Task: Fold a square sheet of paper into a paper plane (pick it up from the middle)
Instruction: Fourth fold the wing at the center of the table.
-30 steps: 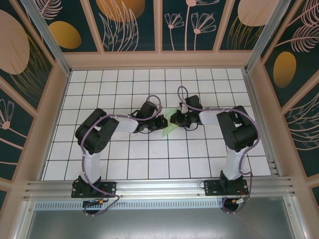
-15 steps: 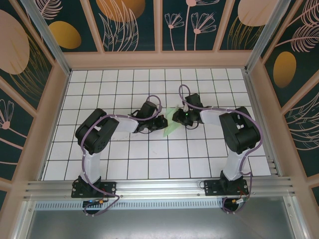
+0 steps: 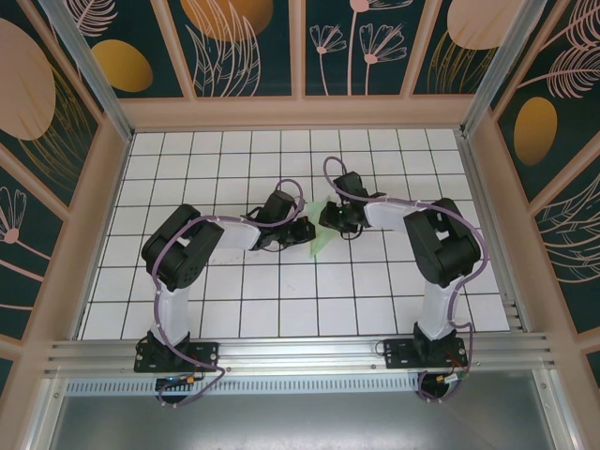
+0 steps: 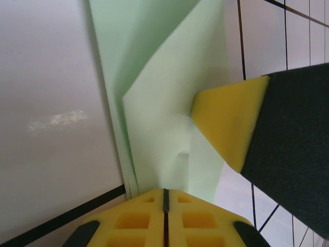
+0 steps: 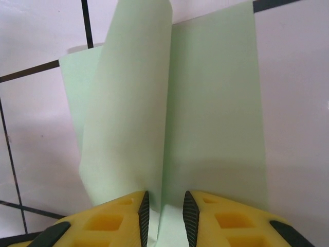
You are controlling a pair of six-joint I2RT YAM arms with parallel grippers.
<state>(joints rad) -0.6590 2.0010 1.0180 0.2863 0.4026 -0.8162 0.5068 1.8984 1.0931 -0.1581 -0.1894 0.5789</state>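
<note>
Paper plane [image 3: 319, 244] half-folded, left tool [image 4: 164, 193] pinching it, right tool [image 5: 163, 208] open around it, arms angled inward, low.

The left arm [image 3: 178, 253] and right arm [image 3: 441, 248] share white links, black joints, looping purple cables and yellow jaws.

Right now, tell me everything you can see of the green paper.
The paper is thin, pale mint green, matte, partly folded with sharp creases and one flap standing up. It lies on the white gridded floor between the arms. The left gripper is shut on one edge; the right gripper straddles the raised flap, not gripping it.
</note>
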